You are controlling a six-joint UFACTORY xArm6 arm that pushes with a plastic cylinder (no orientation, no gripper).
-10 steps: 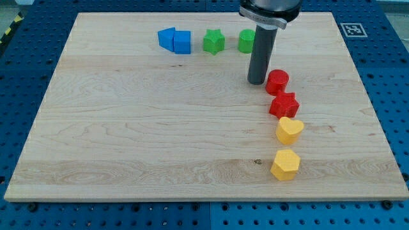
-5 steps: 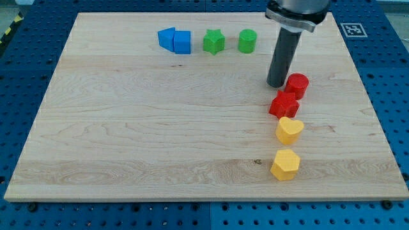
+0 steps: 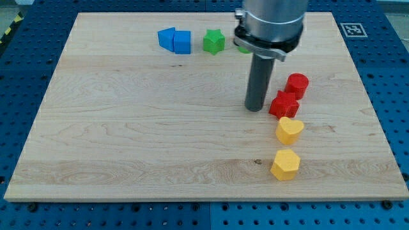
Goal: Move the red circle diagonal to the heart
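Note:
The red circle (image 3: 297, 85) sits on the wooden board (image 3: 128, 128) at the view's right, up and to the right of the red star (image 3: 284, 105). The yellow heart (image 3: 289, 130) lies just below the red star. My tip (image 3: 255, 108) rests on the board just left of the red star and down-left of the red circle, apart from the circle. The rod and its collar hide most of the green circle (image 3: 240, 48) near the view's top.
A yellow hexagon (image 3: 285, 165) lies below the heart. A green star (image 3: 214, 41) and two blue blocks (image 3: 174, 41) stand in a row near the top edge. A marker tag (image 3: 353, 29) sits at the board's top right corner.
The red circle was pushed to the right, from above the red star to its upper right. My tip then drew back left and down, ending left of the red star.

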